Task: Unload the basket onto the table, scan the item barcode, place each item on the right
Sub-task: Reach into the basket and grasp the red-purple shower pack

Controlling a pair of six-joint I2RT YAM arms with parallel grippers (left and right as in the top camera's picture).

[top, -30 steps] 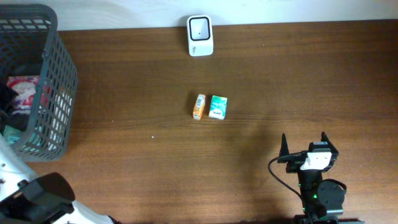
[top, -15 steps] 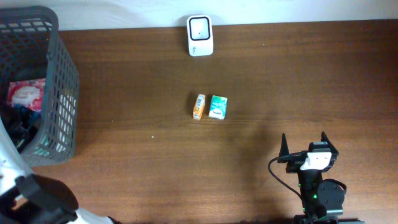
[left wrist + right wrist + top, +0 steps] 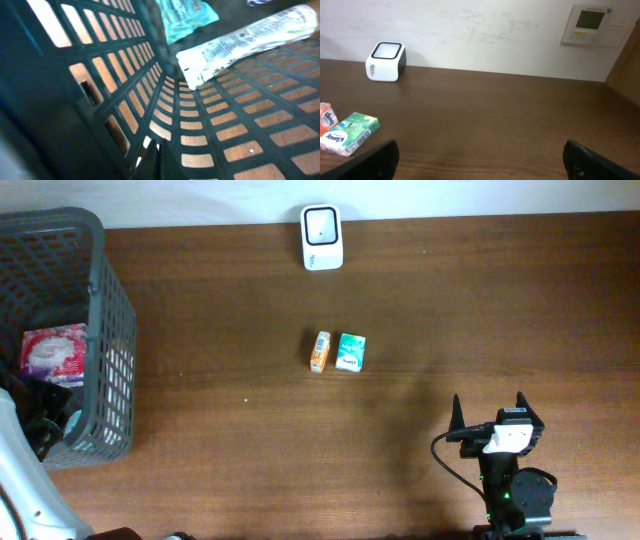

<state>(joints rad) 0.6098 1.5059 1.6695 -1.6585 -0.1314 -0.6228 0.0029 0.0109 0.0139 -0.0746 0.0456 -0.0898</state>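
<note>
Here's the wide brown table [image 3: 250, 440], and on its far left edge stands the big dark mesh basket [image 3: 112, 350], by far the bulkiest thing on it. The white left arm [image 3: 22, 480] reaches up from the near left corner, and the left gripper [image 3: 48, 423] sits low at the basket's near wall with its fingers pressed together. From its own camera I see only mesh and packets in the basket, so I can't say whether anything is pinched between them. Over at the near right, the right gripper [image 3: 488, 415] is parked above bare wood, fingers spread as wide as they go, nothing between them and nothing touching them. Up at the far edge against the wall, there's the white scanner [image 3: 322, 237], dark window facing up. Inside the basket lies a pink packet [image 3: 55, 352], and the left wrist view shows a long white printed sachet [image 3: 250, 40] on the basket floor with a teal wrapper [image 3: 185, 15] just beyond it. Now the items in the open: mid-table, well clear of both grippers and near the scanner's side, the green pack [image 3: 351, 352] lies flat. Just beside it on its left is the smaller orange pack [image 3: 320, 351], the two almost touching.
</note>
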